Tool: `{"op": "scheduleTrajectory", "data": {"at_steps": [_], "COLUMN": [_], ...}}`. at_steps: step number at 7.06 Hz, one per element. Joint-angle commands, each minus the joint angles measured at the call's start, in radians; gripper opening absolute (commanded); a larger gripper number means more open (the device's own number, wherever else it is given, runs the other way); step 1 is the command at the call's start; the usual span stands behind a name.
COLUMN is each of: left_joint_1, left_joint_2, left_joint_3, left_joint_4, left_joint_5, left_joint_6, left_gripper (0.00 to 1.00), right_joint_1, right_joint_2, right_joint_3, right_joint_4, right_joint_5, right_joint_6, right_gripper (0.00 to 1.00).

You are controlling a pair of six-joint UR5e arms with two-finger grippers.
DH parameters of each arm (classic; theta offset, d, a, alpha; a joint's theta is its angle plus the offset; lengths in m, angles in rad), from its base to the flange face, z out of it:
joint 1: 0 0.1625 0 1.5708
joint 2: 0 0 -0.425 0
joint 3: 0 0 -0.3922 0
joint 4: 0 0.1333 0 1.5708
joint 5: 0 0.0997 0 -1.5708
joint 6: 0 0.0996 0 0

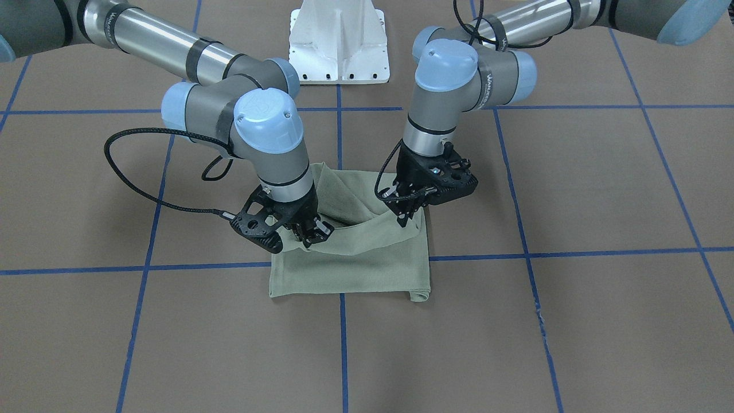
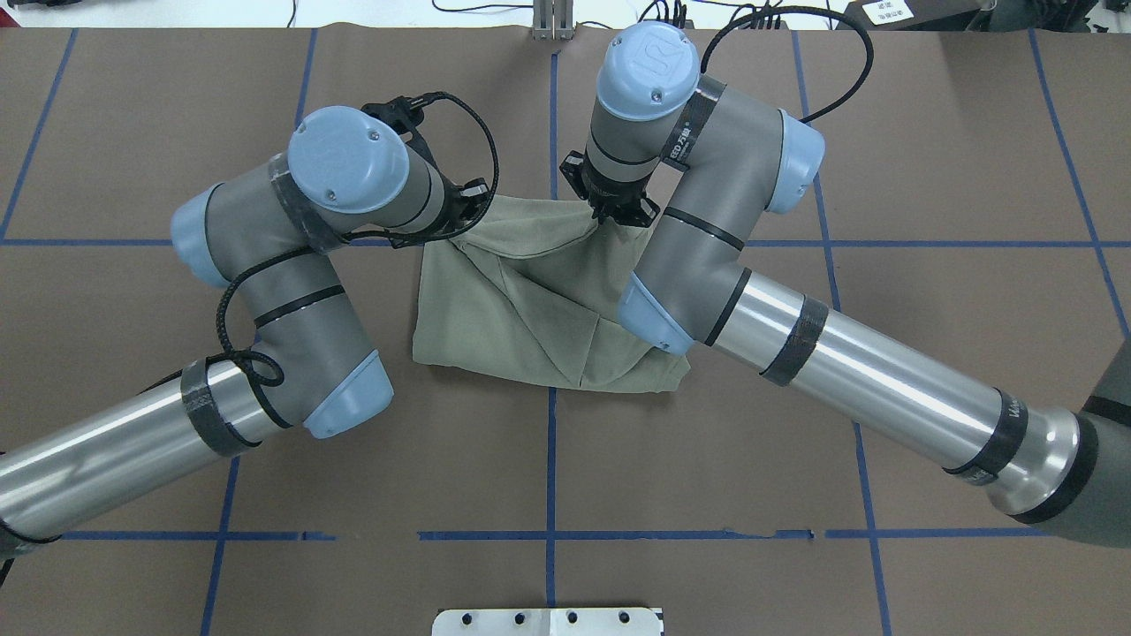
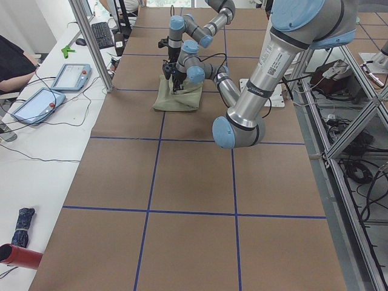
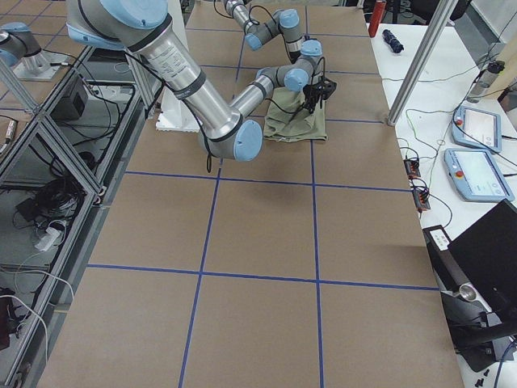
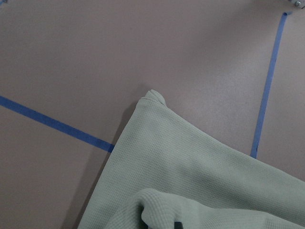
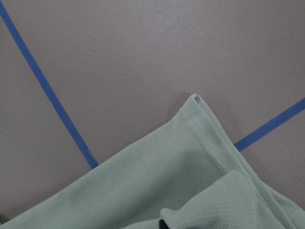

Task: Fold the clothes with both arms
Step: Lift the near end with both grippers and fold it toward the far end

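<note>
Fingers (image 1: 403, 215) on shirt (image 1: 355, 264) edge, table (image 1: 573, 321) all around

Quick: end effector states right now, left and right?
Left end effector: closed, holding the shirt edge.
Right end effector: closed, holding the shirt edge.

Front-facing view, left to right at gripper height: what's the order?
black cable loop → right gripper → left gripper. The shirt, gripped by both, spans beneath them, so it gets no single slot.
</note>
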Motion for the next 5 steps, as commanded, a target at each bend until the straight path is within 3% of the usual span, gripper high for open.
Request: {"op": "scheduleTrajectory", "data": {"at_steps": [1,3,5], "left_joint_1": [-0.070,-0.173,-0.218], "left_joint_2": [-0.082,-0.090,-0.068], "left_joint_3": [0.156,0.267,0.264], "left_joint_4": [-0.028,-0.084,-0.087], "left_joint_5": [0.000,-0.003,-0.063], "left_joint_6": [-0.007,0.081,0.194], "left_gripper": [1.00,1.00,1.00], "right_joint_1": [0.004,0.023,0.029], "right_joint_2": [0.006,0.006,0.012], "right_joint_3": [-0.053,-0.111,-0.104], "right_joint_4": [0.028,0.031,0.034], "right_joint_5": [-0.002,-0.002,0.009], "right_joint_6": [0.000,-0.001,-0.024], "right_gripper": [1.00,1.00,1.00]}}
